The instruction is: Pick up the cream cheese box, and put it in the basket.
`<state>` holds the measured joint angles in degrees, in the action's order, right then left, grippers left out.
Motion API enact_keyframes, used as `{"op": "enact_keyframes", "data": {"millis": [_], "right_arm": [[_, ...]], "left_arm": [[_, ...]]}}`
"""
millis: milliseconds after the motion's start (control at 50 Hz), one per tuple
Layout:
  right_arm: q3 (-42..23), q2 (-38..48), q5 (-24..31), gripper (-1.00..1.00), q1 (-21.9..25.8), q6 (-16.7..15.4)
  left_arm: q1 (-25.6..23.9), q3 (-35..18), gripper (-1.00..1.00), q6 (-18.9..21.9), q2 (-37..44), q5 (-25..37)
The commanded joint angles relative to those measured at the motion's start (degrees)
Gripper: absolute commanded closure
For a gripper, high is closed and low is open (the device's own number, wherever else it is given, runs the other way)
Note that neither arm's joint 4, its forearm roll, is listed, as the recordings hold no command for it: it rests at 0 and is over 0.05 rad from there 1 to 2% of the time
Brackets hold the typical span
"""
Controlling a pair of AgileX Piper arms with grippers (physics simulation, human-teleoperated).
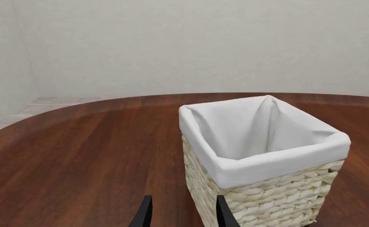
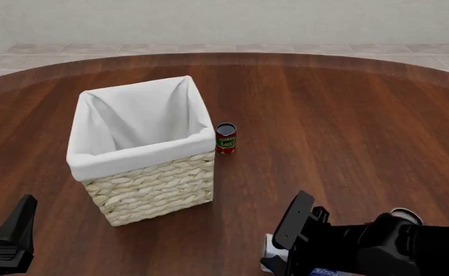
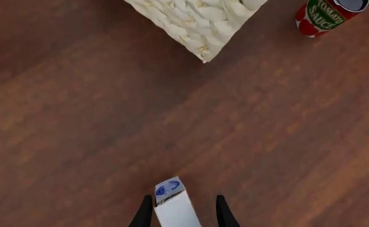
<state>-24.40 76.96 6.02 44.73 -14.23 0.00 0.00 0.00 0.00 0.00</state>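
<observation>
The cream cheese box (image 3: 173,204), pale with a dark blue oval logo on its end, lies between the two fingers of my right gripper (image 3: 183,202). The jaws stand open, with a small gap on one side of the box. In the front view only a white corner of the box (image 2: 273,246) shows under the right gripper (image 2: 287,244), near the table's front edge. The basket (image 2: 151,184), cream wicker with a white liner, stands left of centre. My left gripper (image 1: 183,202) is open, close to the basket (image 1: 266,194), and holds nothing.
A red tomato sauce can (image 2: 226,138) stands upright just right of the basket, also visible in the right wrist view (image 3: 323,16). The dark wooden table (image 2: 347,115) is round, its far edge curving at the back. The left gripper (image 2: 13,233) sits at the front left corner.
</observation>
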Motion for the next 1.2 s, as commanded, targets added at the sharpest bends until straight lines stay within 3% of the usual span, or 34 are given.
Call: {"op": "enact_keyframes", "data": {"millis": [20,400,420,620,700,720,740,760,800,820,860,900,940,1080,1200], "right_arm": [[0.58,1.93,-1.49,-1.00,-0.92,-0.05],[1.42,6.52,-4.80,-1.00,-2.34,0.86],[1.42,6.73,-4.88,1.00,-2.03,1.07],[1.56,4.26,-4.35,1.00,-2.38,1.22],[4.13,0.75,-6.04,1.00,-6.36,-4.07],[3.93,0.91,-5.94,1.00,-6.10,-3.68],[6.34,-2.70,-7.07,1.00,-9.98,-8.23],[6.38,-2.76,-7.05,1.00,-9.99,-8.25],[4.35,-0.77,-5.97,1.00,-7.02,-4.88],[5.40,-3.03,-6.28,1.00,-9.16,-7.07],[4.41,-2.57,-5.64,1.00,-7.89,-5.63],[5.00,-4.42,-5.72,1.00,-9.24,-7.04],[4.41,-4.45,-5.19,1.00,-8.67,-6.30],[5.71,-11.60,-4.28,1.00,-11.76,-10.52],[5.04,-13.95,-3.43,1.00,-11.86,-10.28]], "left_arm": [[0.00,0.00,-1.00,0.00,0.00,0.00],[0.00,0.00,-1.00,0.00,0.00,0.00],[0.00,0.00,-1.00,0.00,0.00,0.00],[0.00,0.00,-1.00,0.00,0.00,0.00],[0.00,0.00,-1.00,0.00,0.00,0.00],[0.00,0.00,-1.00,0.00,0.00,0.00],[0.00,0.00,-1.00,0.00,0.00,0.00],[0.00,0.00,-1.00,0.00,0.00,0.00],[0.00,0.00,-1.00,0.00,0.00,0.00],[0.00,0.00,-1.00,0.00,0.00,0.00],[0.00,0.00,-1.00,0.00,0.00,0.00],[0.00,0.00,-1.00,0.00,0.00,0.00],[0.00,0.00,-1.00,0.00,0.00,0.00],[0.00,0.00,-1.00,0.00,0.00,0.00],[0.00,0.00,-1.00,0.00,0.00,0.00]]}}
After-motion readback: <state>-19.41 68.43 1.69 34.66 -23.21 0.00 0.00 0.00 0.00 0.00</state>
